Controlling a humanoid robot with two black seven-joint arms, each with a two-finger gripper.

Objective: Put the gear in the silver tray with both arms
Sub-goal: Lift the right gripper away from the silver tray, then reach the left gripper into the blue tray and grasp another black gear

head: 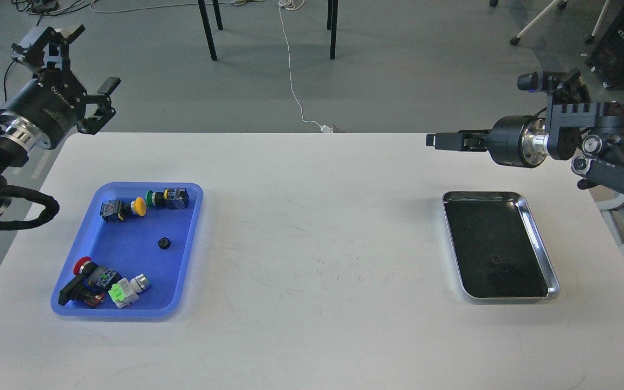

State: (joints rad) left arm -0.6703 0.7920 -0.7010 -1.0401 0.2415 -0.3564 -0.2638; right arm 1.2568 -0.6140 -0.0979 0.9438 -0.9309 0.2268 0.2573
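Beyond my white tabletop (312, 216) lies grey floor (426, 81). Black legs (209, 32) stand on it, a white cable (293, 81) trails across, and a wheeled base (534, 21) shows far right.

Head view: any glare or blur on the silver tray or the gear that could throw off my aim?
Head view: sharp throughout, evenly lit, shadows soft. The silver tray glints all along its rim; its bottom reflects dark, hiding detail. The small black gear stands out clearly against the blue tray. The right gripper is dark and seen side-on, so its jaws are hard to separate.
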